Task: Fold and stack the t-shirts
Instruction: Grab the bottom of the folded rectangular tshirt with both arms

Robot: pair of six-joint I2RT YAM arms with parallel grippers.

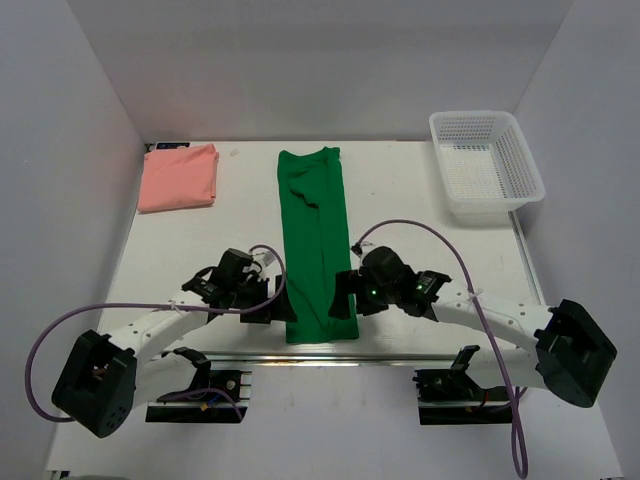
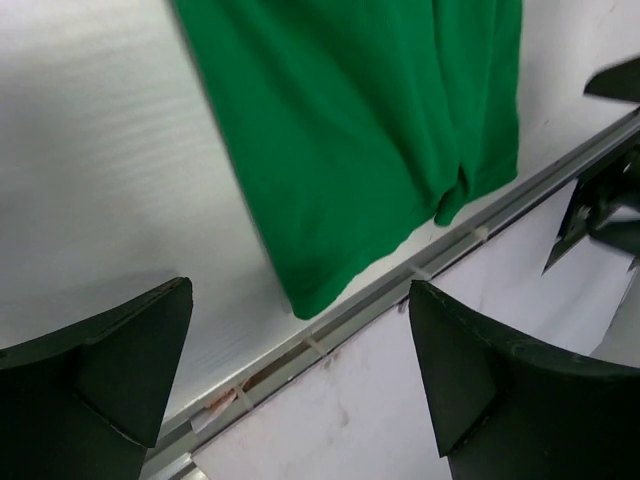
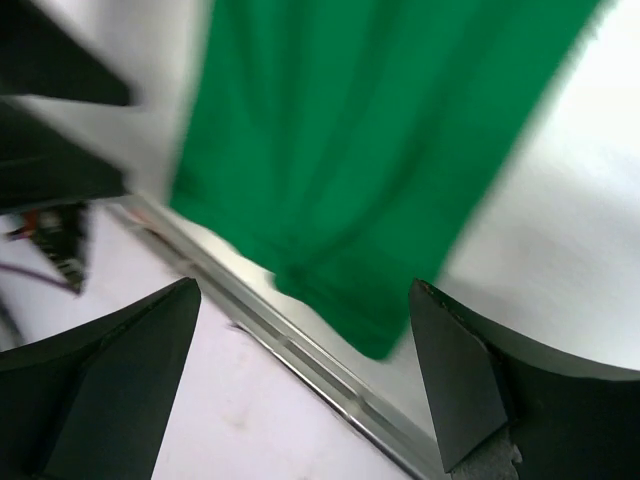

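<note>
- Down the middle of the desk (image 1: 240,225), the green t-shirt (image 1: 313,245) lay as a long narrow strip, already doubled lengthwise. It ran from close to the far edge to the near edge, its hem ending at the metal rail there.
- At the far left corner the pink t-shirt (image 1: 179,177) sat as a flat folded square, well apart from both arms. The white mesh basket (image 1: 472,115) stood at the far right corner.
- The left gripper (image 1: 276,300) hung just beside the strip's near left corner and the right gripper (image 1: 343,295) just beside its near right corner, so the near end lay between them.
- Both pairs of jaws stood spread wide and held nothing. In the wrist views the cloth showed ahead of the fingers, with no contact that could be seen.
- The right wrist view was blurred, so how near its pads were to the fabric was hard to tell.
- The cloth looked thin, light and limp. It would likely sag and drape when lifted and slide on the smooth desk, and its layers could part if only the top one was caught.
- The best hold, by my judgement, was the two near corners at the hem. With one gripper on each, pinching through every layer, the end could be carried evenly toward the far edge.
</note>
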